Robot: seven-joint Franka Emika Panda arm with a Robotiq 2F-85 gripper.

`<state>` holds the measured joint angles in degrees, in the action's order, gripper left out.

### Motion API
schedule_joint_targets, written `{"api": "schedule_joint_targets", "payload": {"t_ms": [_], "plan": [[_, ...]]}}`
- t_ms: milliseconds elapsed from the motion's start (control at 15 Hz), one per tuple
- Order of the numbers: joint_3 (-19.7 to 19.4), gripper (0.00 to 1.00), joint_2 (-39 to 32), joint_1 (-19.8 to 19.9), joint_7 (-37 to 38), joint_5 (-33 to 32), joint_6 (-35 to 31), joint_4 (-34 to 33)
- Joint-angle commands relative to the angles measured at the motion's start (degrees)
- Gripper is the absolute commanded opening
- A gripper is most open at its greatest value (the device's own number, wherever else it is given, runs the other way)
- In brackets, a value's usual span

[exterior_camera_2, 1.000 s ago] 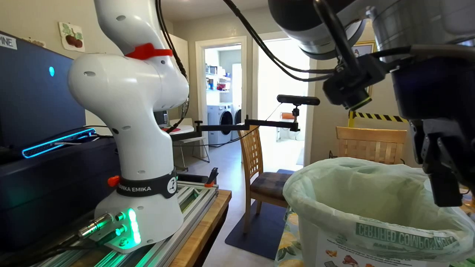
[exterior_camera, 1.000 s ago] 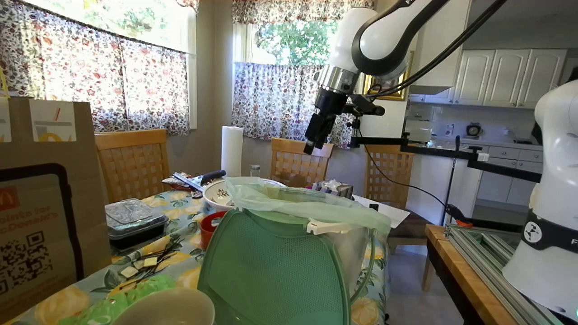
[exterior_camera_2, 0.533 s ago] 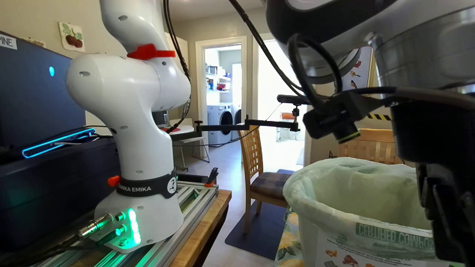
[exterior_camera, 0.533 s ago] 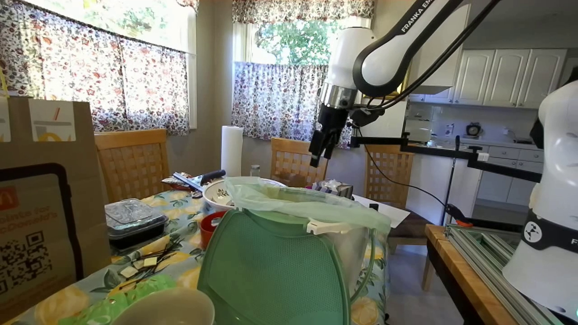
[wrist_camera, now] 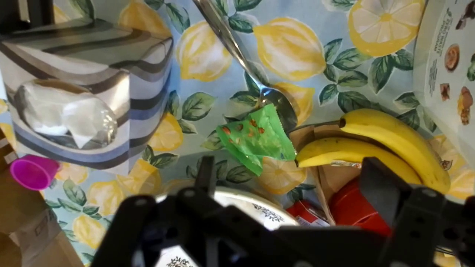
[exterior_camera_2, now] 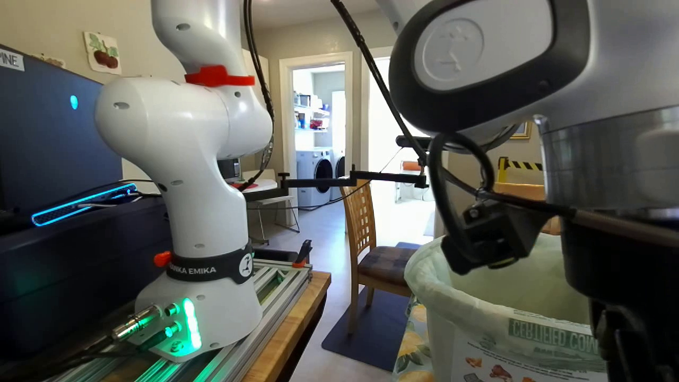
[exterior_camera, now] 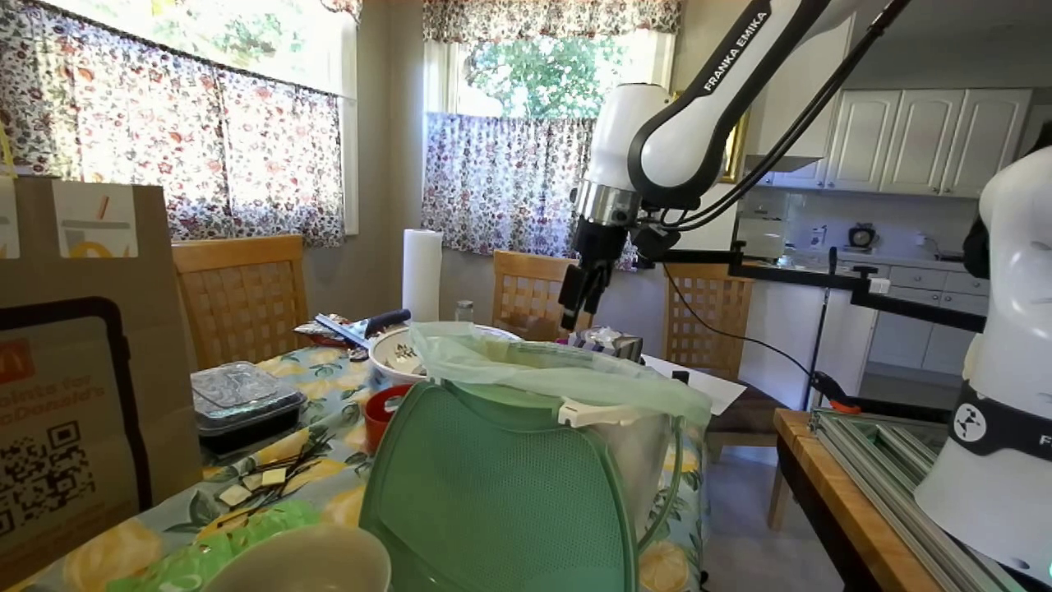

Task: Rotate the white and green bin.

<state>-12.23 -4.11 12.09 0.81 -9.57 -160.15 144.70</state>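
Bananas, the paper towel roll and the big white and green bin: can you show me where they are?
Bananas (wrist_camera: 402, 141): wrist view, on the middle of the upper one.
Paper towel roll (exterior_camera: 422, 275): in an exterior view, on its white side.
White and green bin (exterior_camera: 501, 485): in an exterior view, on its green panel.

White-and-green bin (exterior_camera: 518, 473), lemon-print tablecloth (wrist_camera: 289, 48)

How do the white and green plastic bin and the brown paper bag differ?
The white and green plastic bin wears a pale liner; the brown paper bag shows none. The bag bears a QR code; the bin shows food pictures. Both stand on the lemon-print tablecloth.
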Motion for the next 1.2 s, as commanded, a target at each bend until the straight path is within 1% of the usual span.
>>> {"api": "schedule_joint_targets", "payload": {"t_ms": [0,267,400,467,533,600,667,733,867,933,1067,1133], "plan": [[-1.3,1.0,-3.8,0.4,-0.5,-0.7,-1.0,-1.8],[-3.6,1.0,-6.0,-0.2,1.9,-4.3,-1.2,-3.1],[-3.3,1.0,-7.1,0.2,0.1,-2.4,-1.5,-3.6],[-1.4,1.0,-8.1,1.5,-4.1,2.2,-2.0,-3.8],[-0.2,1.0,-9.5,2.4,-7.2,4.8,-2.3,-4.6],[-0.6,1.0,-10.8,2.1,-6.9,4.2,-1.7,-5.8],[-1.4,1.0,-11.7,1.3,-4.8,3.2,-1.4,-6.8],[-1.9,1.0,-8.2,0.6,-3.8,2.3,-1.1,-3.7],[-1.9,1.0,-10.1,0.6,-3.8,2.3,-1.1,-5.1],[-1.5,1.0,-8.4,0.6,-5.3,2.0,-2.1,-4.1],[-0.2,1.0,-8.7,1.4,-8.7,2.5,-2.5,-4.4],[2.4,1.0,-9.0,3.3,-13.4,5.7,-2.7,-4.4]]}}
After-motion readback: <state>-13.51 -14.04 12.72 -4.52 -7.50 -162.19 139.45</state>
